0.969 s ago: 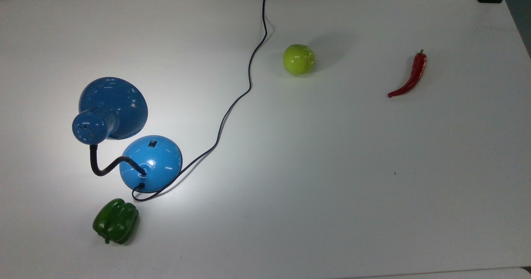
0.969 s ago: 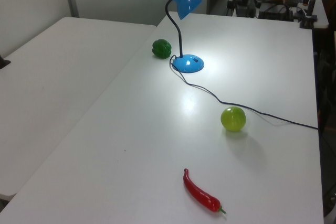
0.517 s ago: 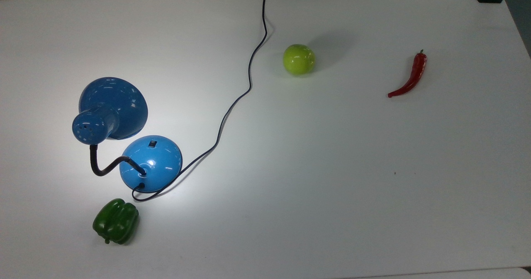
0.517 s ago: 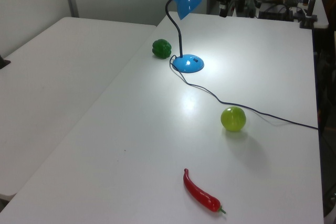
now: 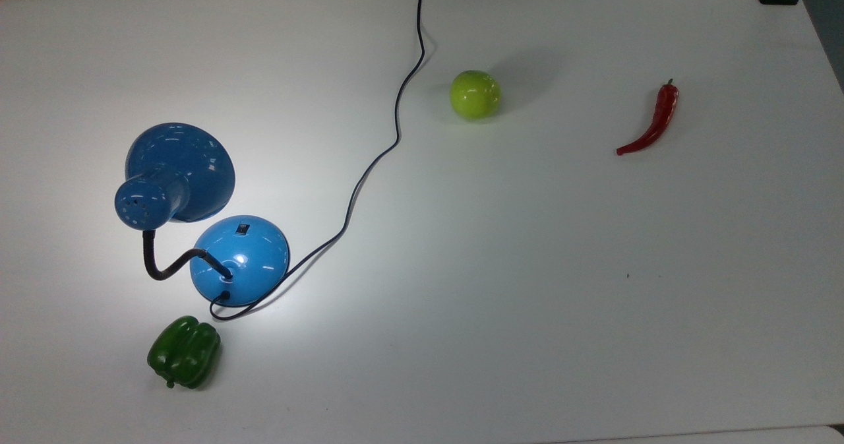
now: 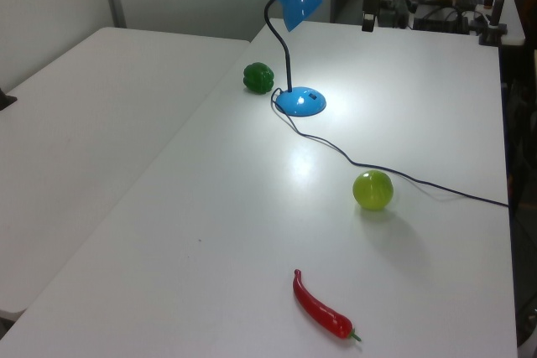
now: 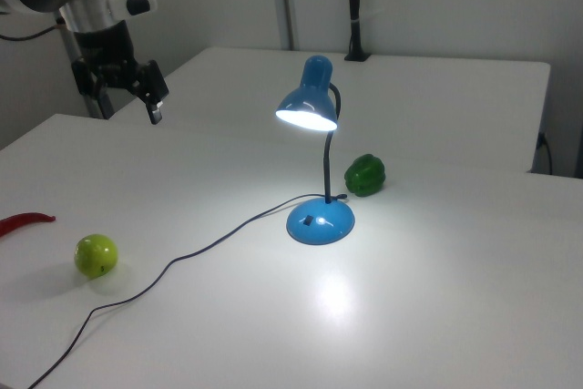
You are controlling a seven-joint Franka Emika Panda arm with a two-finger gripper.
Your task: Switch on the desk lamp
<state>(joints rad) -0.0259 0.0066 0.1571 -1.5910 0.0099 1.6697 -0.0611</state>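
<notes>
The desk lamp stands on the white table, its blue shade (image 5: 181, 167) facing down and glowing, with a bright patch on the table beside it. The round blue base (image 5: 241, 259) carries a small black switch (image 5: 242, 229), and a black cord (image 5: 395, 121) runs off the far edge. In the right view the lit shade (image 7: 310, 102) hangs above the base (image 7: 321, 220). My gripper (image 7: 123, 105) hovers open and holds nothing, well off to the right view's left, high up. It also shows to the right of the lamp in the left view (image 6: 379, 12).
A green apple (image 5: 475, 94) lies near the cord. A red chili (image 5: 649, 124) is towards the top view's right. A green bell pepper (image 5: 184, 351) sits close to the lamp's base. A second white table (image 6: 84, 123) adjoins on the left view's left.
In the left view the gripper has shifted slightly lower. The lamp stays lit and nothing on the table has moved.
</notes>
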